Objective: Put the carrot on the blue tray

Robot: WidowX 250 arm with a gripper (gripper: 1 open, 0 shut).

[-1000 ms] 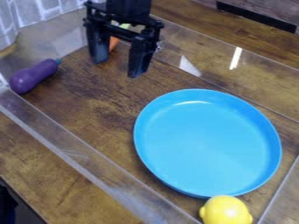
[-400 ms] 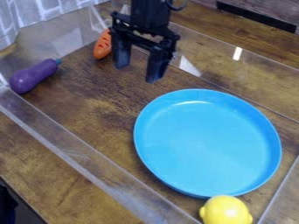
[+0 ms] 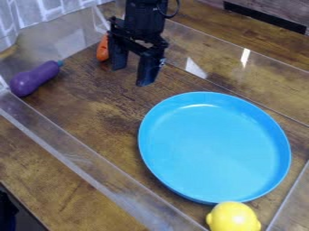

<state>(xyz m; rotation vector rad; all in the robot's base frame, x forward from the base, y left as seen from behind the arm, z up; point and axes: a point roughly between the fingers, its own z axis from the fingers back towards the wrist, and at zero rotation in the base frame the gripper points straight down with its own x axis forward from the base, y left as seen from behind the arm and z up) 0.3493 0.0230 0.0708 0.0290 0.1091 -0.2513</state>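
Black gripper (image 3: pixel 134 70) points straight down over the wooden table (image 3: pixel 85 113), its two fingers spread wide with nothing between them. Just behind it on the far left lies the carrot (image 3: pixel 104 49), mostly hidden by the fingers. Well apart, the blue tray (image 3: pixel 215 146) sits near right and empty. An eggplant (image 3: pixel 34 78) lies at left; a lemon (image 3: pixel 232 217) rests beside the tray's near rim.

The pincer (image 3: pixel 134 69) points straight down, its two dark fingers (image 3: pixel 146 70) spread wide with nothing between them, the black wrist upright above it.
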